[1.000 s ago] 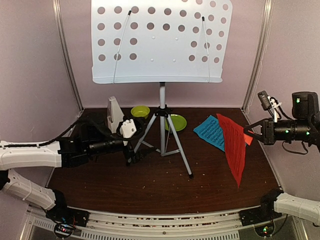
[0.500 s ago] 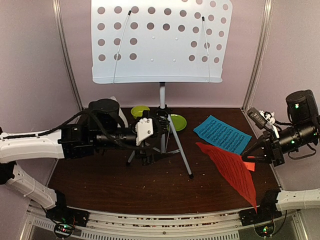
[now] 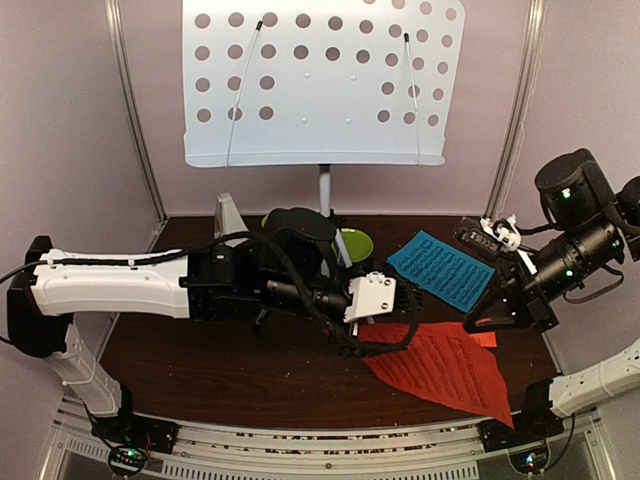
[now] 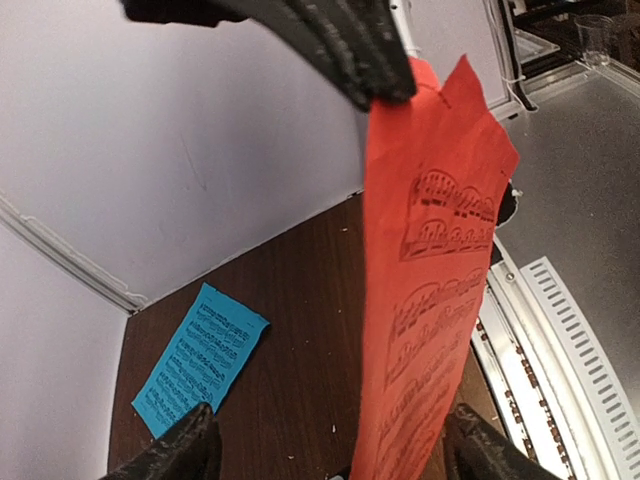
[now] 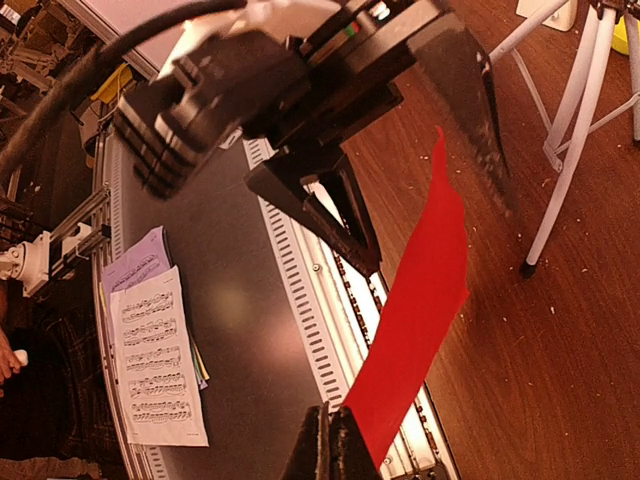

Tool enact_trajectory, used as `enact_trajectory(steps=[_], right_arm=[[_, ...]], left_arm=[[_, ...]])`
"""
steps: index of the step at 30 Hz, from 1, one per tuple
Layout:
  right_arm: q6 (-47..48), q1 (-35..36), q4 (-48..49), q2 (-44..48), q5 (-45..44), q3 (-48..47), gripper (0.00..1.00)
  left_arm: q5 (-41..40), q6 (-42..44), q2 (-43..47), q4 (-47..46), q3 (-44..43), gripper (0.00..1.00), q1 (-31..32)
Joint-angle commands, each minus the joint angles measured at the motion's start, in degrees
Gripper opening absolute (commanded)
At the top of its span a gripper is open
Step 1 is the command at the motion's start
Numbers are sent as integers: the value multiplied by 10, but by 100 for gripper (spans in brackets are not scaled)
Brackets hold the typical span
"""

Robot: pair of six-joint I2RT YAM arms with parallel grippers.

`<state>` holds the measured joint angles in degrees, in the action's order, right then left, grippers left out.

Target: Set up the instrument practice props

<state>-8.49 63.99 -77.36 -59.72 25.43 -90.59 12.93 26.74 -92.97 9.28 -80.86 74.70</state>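
Toward the front right of a dark wooden table (image 3: 250, 370) — red music sheet (image 3: 440, 368), printed staves visible, stretched between two robot grippers. Pinched at one corner by the right gripper (image 5: 327, 445), fingers clamped fully together on the paper's edge. Opposite end slipped between the fingers (image 4: 185, 450) of the left gripper (image 3: 383, 338), spread wide on either side of the sheet and not closed on it; nothing gripped there. Reaching in from the left, a long white and black left arm (image 3: 110, 285), crossing in front of the stand's legs.

Just behind the red sheet, lying flat on the wood: blue music sheet (image 3: 445, 270), apart from both grippers. At the back centre, upright: grey folding tripod (image 3: 325, 190), mostly hidden by the left arm, carrying a pale grey perforated music-stand desk (image 3: 320, 85) with two thin wire page-holders (image 3: 245, 90) against its face. Back left, near the wall — small whitish pyramid metronome (image 3: 228, 220), standing upright, half hidden behind the arm. Beside the tripod pole, a sliver of lime-green plate (image 3: 360, 242).
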Motion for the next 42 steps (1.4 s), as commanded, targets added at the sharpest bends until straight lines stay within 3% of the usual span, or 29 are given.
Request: enact_trajectory(steps=[1, 7, 11, 12, 16, 18, 21, 32, 39, 42], right_arm=[[20, 5, -12, -13, -24, -33, 0], [38, 6, -11, -33, -20, -45, 0], [40, 6, 19, -27, -33, -47, 0], [36, 6, 31, -23, -48, -46, 4], [11, 4, 115, 24, -141, -17, 62], [-1, 3, 190, 65, -179, 25, 80], [-5, 3, 311, 126, -197, 99, 98], [17, 3, 597, 281, -229, 349, 100], [1, 3, 796, 324, -219, 510, 100], [6, 3, 850, 298, -212, 534, 100]], left_arm=[[18, -4, -22, 40, -46, 71, 14], [4, -2, -45, 63, -72, 38, 29], [0, -7, -48, 76, -81, 6, 33], [-5, -12, -43, 73, -75, 2, 34], [-20, -48, 8, 7, -2, 0, 26], [-2, -81, 41, -31, 33, 0, 13], [14, -123, 75, -70, 74, 0, -8], [73, -272, 207, -234, 201, 0, -83], [104, -363, 250, -326, 237, 0, -117], [117, -388, 255, -357, 245, 0, -123]])
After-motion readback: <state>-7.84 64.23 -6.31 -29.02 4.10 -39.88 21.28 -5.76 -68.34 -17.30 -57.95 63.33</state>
